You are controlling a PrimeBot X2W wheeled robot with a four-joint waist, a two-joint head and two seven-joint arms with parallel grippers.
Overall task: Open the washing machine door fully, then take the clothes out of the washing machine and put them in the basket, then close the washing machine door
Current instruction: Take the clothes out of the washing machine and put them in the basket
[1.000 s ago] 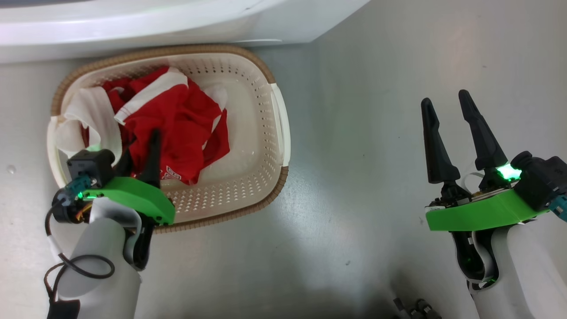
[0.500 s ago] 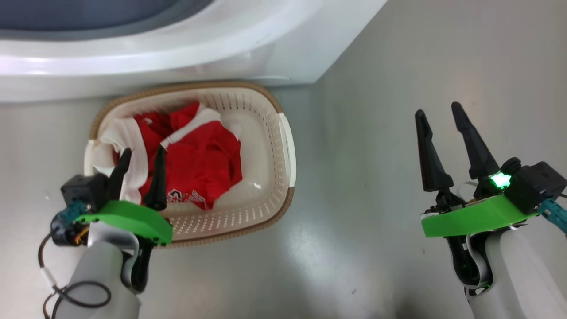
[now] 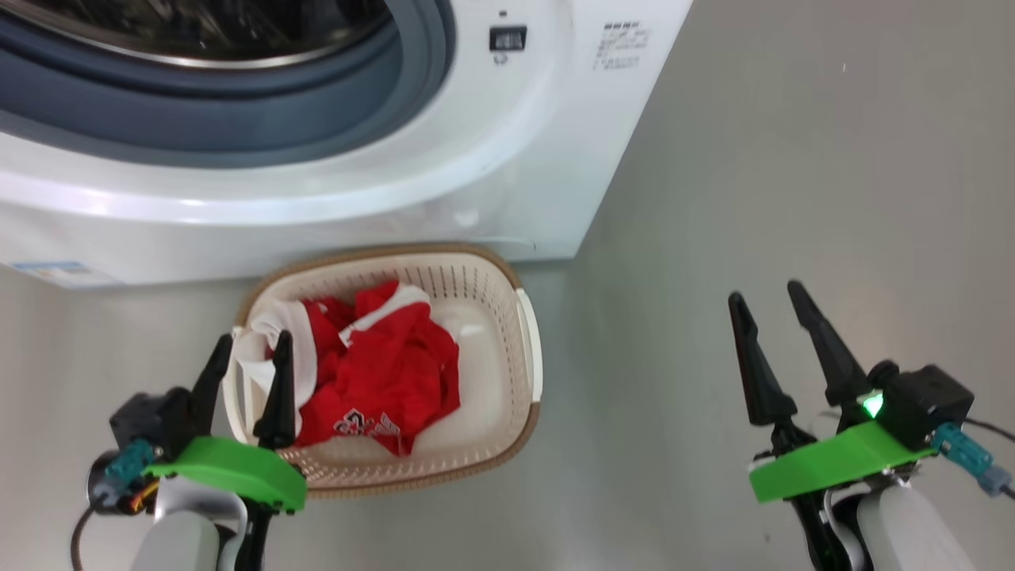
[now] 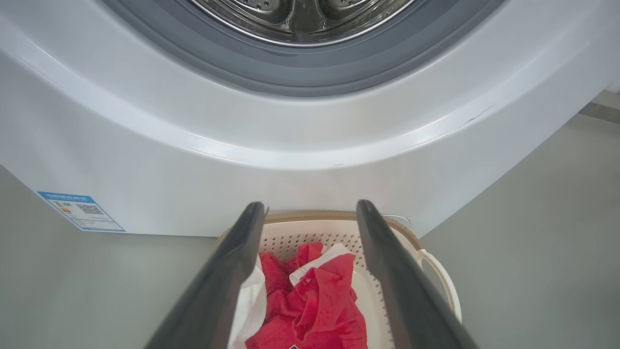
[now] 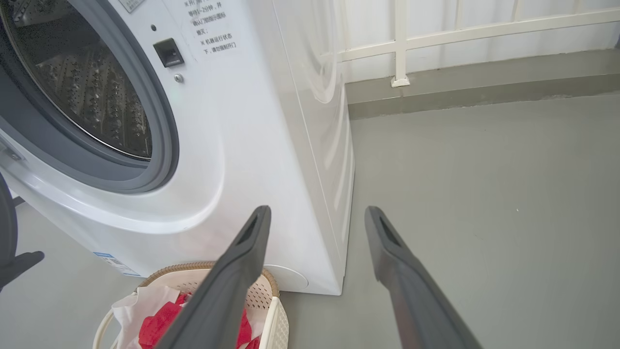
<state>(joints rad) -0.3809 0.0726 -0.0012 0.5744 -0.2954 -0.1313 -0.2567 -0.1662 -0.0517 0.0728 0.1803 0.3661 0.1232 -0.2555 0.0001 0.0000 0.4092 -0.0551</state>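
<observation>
Both pairs of fingers stand wide and empty. The left gripper [image 3: 254, 336] hangs over the near rim of the basket [image 3: 530, 353], with the clothes [image 3: 384, 373] just beyond its tips. The right gripper [image 3: 764, 289] is well apart. Farther off, the drum [image 4: 300, 19] of the washing machine [image 3: 476, 159] looks empty, so lift clear of the rim, then go for the door.

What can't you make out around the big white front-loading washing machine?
- Perforated steel drum: head view's top edge cuts off its upper part.
- Blue label sticker: left wrist view, print too small.
- Cream perforated basket, near-left corner: head view, behind left gripper.
- Red jersey, white print: head view, folded over.
</observation>
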